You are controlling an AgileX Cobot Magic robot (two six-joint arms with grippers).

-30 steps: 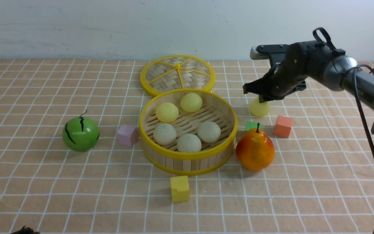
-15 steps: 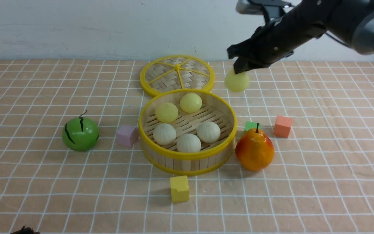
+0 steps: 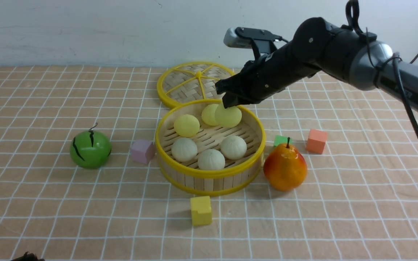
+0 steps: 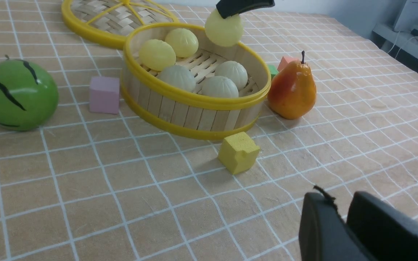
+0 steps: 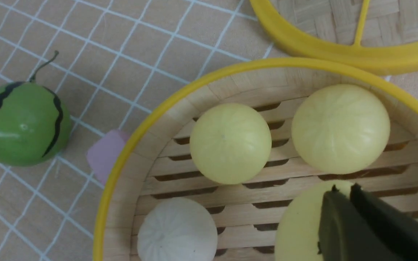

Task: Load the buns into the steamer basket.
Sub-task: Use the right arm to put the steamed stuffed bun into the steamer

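The right pincer [image 3: 227, 103] is clenching a pale yellow bun [image 3: 228, 116] from above, and its dark fingertips are covering the top of the bun, so the contact line is hard to make out in the front view. In the right wrist view the two fingers are lying nearly together over that bun, which is cut off by the picture edge. The held bun is hanging over the far part of the steamer basket [image 3: 209, 172], above the slatted floor, partly hiding one of the two yellow buns [image 3: 186, 125] already lying inside. Three off-white buns [image 3: 211, 159] are sitting in the near part of the basket. All the buns are round, so no long axis is showing; faint pleats are running over their tops.

The left pincer [image 4: 343, 224] is showing only as two dark finger ends at the edge of its own wrist view, standing close together with nothing between them; it is hanging high over the tabletop [image 3: 339, 217], well apart from the basket on its near side.

The woven lid [image 3: 198, 83] is lying flat just beyond the basket, touching its far rim. The pear [image 3: 285, 168] is standing upright just beside the basket, with a green cube [image 3: 279, 140] half hidden behind it and an orange cube [image 3: 316, 141] near that. A pink cube [image 3: 142, 151] is sitting beside the basket's other side, the green melon ball [image 3: 90, 149] farther out, and a yellow cube [image 3: 201, 210] in front of the basket.
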